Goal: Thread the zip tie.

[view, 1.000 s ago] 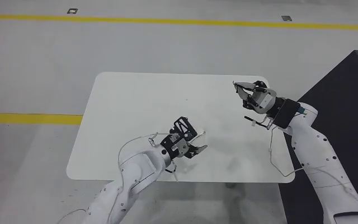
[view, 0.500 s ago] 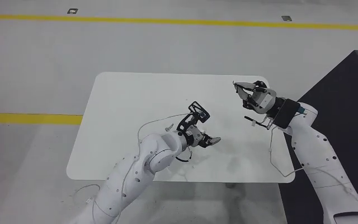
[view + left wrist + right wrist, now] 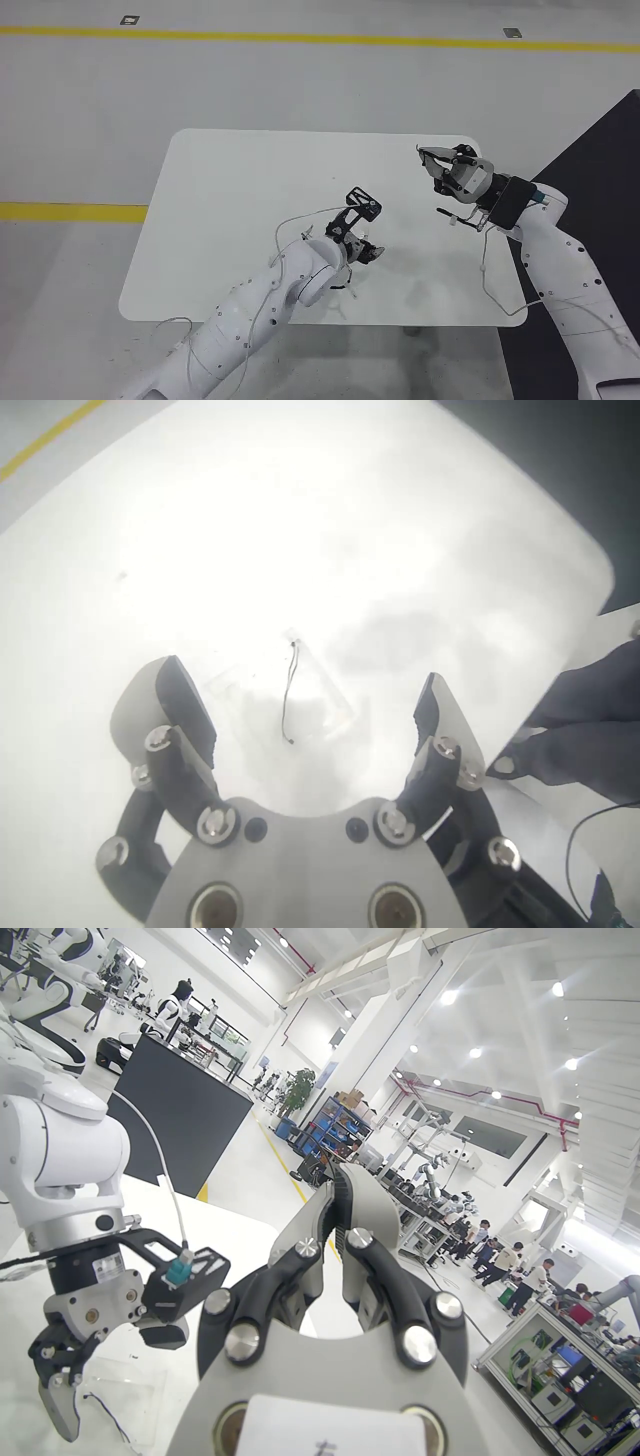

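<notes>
Black-padded left fingers (image 3: 182, 700) spread wide

Left gripper (image 3: 300, 679) hangs with jaws spread wide; right gripper (image 3: 340, 1176), well apart, is pinched closed.

A white table (image 3: 230, 200), 2 yellow floor lines (image 3: 300, 38), black counter (image 3: 605, 155), perhaps a clear sheet (image 3: 325, 695) on the table.
</notes>
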